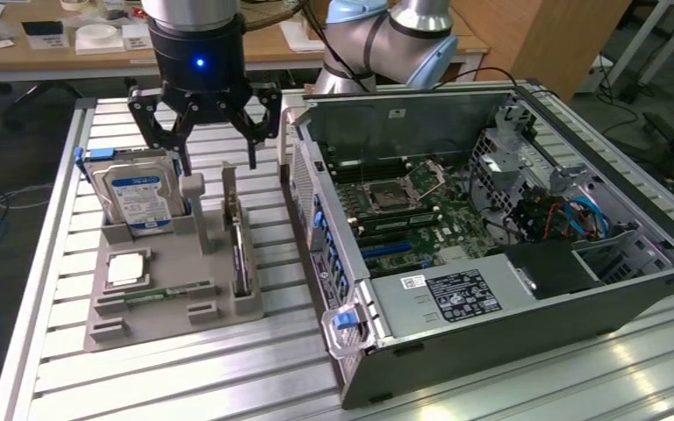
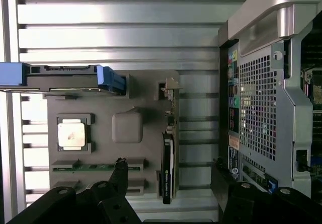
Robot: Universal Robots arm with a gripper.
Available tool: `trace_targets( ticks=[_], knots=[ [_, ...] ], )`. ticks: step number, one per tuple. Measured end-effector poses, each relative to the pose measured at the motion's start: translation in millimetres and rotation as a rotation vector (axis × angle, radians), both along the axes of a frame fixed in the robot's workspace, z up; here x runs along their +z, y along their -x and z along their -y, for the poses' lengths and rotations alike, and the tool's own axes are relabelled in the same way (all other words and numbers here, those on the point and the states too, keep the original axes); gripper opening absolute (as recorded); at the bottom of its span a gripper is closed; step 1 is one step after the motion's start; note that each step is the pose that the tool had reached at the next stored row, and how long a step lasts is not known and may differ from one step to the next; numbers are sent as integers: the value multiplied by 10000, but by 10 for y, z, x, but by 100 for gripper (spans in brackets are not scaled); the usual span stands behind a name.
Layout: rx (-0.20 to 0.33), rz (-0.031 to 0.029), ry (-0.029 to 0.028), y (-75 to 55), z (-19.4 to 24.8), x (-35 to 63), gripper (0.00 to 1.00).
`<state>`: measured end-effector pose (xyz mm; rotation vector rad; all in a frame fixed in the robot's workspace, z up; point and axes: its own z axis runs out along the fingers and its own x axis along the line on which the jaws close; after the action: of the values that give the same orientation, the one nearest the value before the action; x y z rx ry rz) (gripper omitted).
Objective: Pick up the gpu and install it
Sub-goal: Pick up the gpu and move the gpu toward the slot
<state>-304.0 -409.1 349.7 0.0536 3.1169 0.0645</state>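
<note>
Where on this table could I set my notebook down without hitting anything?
Bare table slats lie on the near side of the grey tray and the computer case. The gap between them is narrow. The tray is crowded: hard drive, gpu, the open gripper above.

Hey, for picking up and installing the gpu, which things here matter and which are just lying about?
For the job:
- gpu, standing on edge in the gray holder
- opened computer case
- gripper, open, above the holder

Just lying about:
- hard drive
- processor
- memory stick
</note>
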Motion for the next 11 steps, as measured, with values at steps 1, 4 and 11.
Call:
trace_targets(
  ticks=[1, 4, 11],
  knots=[
    [0, -1, 0, 0, 2, -14, 76],
    [2, 0, 0, 0, 6, -55, 76],
    [11, -1, 0, 0, 17, -147, 76]
  ],
)
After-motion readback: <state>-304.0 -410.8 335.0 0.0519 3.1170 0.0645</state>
